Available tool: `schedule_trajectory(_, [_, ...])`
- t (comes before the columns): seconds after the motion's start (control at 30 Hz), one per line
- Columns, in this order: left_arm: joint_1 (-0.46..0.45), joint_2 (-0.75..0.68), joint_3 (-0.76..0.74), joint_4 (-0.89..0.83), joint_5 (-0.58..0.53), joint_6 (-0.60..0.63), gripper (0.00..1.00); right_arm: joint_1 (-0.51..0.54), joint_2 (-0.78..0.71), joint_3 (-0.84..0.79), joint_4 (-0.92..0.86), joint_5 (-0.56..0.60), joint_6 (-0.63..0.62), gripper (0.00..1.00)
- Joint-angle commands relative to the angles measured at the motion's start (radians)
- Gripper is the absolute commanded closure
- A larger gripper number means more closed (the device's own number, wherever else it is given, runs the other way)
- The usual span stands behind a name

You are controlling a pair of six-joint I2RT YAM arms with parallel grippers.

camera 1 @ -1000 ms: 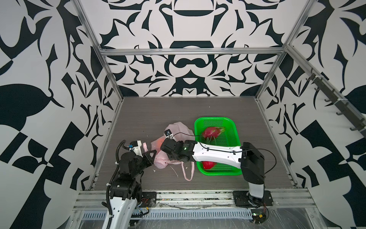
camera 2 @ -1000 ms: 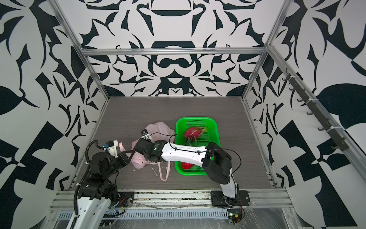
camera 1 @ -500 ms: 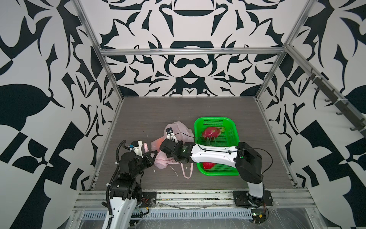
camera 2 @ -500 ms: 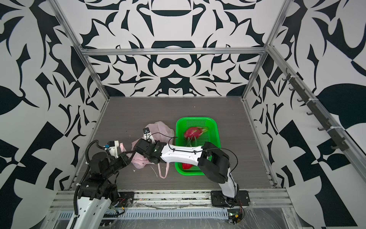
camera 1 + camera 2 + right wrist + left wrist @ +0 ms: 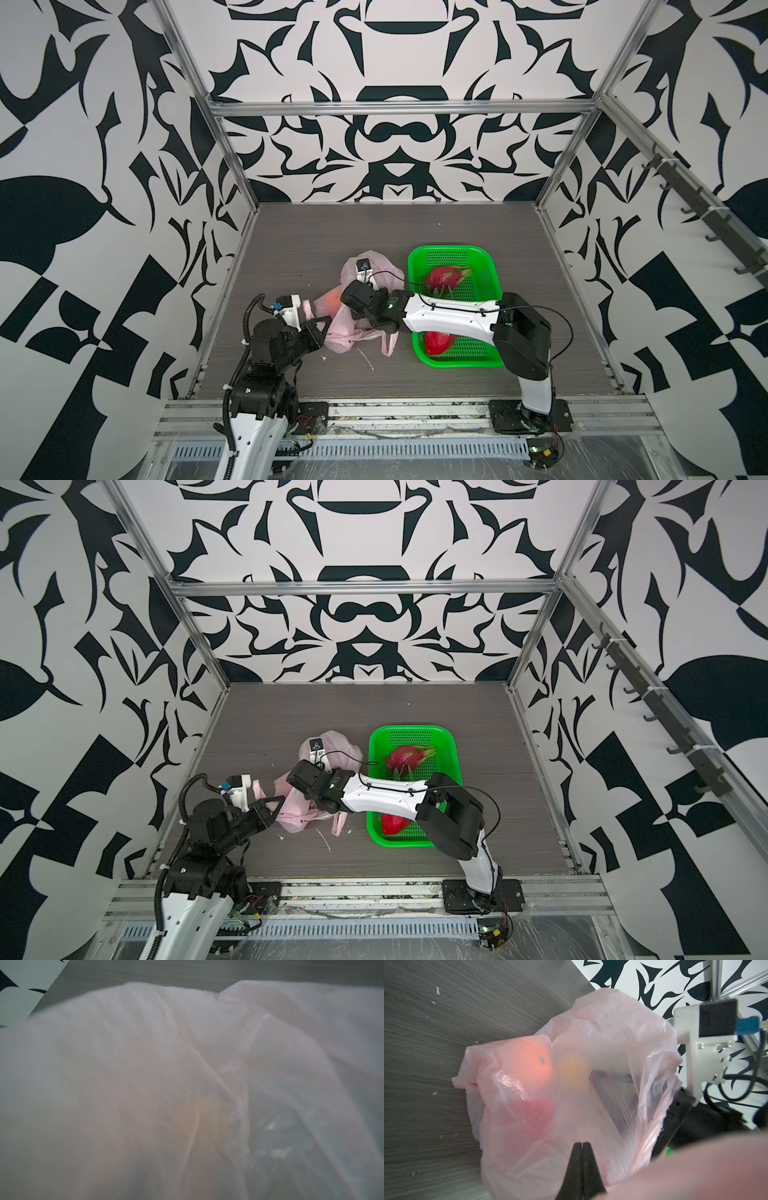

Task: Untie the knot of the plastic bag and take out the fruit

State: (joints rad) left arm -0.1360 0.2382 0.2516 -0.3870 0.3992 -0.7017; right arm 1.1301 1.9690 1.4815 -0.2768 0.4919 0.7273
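The bag (image 5: 353, 332) lies on the table (image 5: 332, 232) beside the basket (image 5: 449, 251), which holds two dragon fruits (image 5: 442, 277). Inside the bag: an orange (image 5: 529, 1059), a red fruit (image 5: 535, 1113). Left tool (image 5: 582, 1147) clamps the bag; right tool (image 5: 611, 1093) is inside it, spread indiscernible.

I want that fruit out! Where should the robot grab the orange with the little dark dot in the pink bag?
Probably around its round middle, squeezed from opposite sides: the orange is a smooth ball with no handle. Come through the opening of the plastic bag from the green basket side, where the right tool reaches in; the left tool pinches the plastic.
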Motion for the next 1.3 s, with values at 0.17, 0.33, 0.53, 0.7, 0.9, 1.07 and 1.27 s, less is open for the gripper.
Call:
schedule_trajectory(0.17, [-0.002,-0.002,-0.013,-0.001,0.034,0.025,1.0,-0.039,0.011,-0.012,0.06,-0.036,0.113,0.46])
schedule_trajectory(0.33, [-0.002,-0.004,-0.015,0.002,0.048,0.031,1.0,-0.053,0.018,-0.006,0.066,-0.041,0.156,0.46])
schedule_trajectory(0.53, [-0.002,-0.012,-0.018,0.005,0.061,0.031,1.0,-0.066,0.047,0.024,0.07,-0.064,0.182,0.46])
schedule_trajectory(0.7, [-0.002,-0.012,-0.018,0.005,0.072,0.032,1.0,-0.072,0.075,0.049,0.052,-0.056,0.214,0.42])
schedule_trajectory(0.9, [-0.002,-0.012,-0.018,0.005,0.078,0.032,1.0,-0.082,0.1,0.071,0.04,-0.049,0.237,0.37])
schedule_trajectory(1.07, [-0.002,-0.014,-0.02,0.005,0.082,0.033,1.0,-0.096,0.116,0.076,0.038,-0.056,0.269,0.34])
schedule_trajectory(1.27, [-0.002,-0.022,-0.023,0.002,0.09,0.029,1.0,-0.117,0.151,0.095,0.047,-0.076,0.297,0.34])
